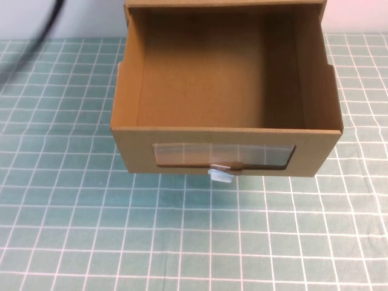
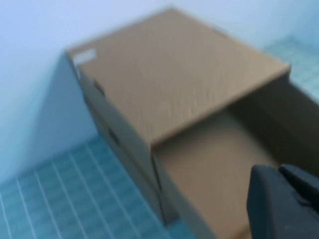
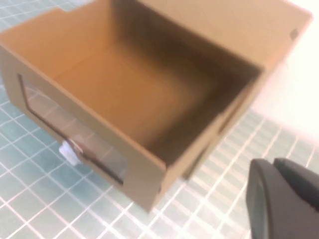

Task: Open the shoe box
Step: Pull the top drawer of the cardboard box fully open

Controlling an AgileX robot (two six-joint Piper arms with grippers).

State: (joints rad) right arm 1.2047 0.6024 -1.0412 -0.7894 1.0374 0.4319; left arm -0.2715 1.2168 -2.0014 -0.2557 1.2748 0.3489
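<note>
The brown cardboard shoe box (image 1: pixel 136 145) stands at the back of the table with its drawer pulled out toward me and nothing inside. The drawer's front panel has a clear window (image 1: pixel 194 153) and a small white knob (image 1: pixel 219 175). Neither gripper appears in the high view. In the left wrist view my left gripper (image 2: pixel 279 172) is shut, held above the box's left side near the outer sleeve (image 2: pixel 169 64) and the open drawer (image 2: pixel 214 164). In the right wrist view my right gripper (image 3: pixel 273 163) is shut and holds nothing, off to the right of the drawer (image 3: pixel 124 94), away from the knob (image 3: pixel 69 149).
A teal cloth with a white grid (image 1: pixel 182 236) covers the table in front of and beside the box. A pale wall (image 1: pixel 73 18) rises directly behind the box. A dark cable (image 1: pixel 36 36) crosses the back left corner.
</note>
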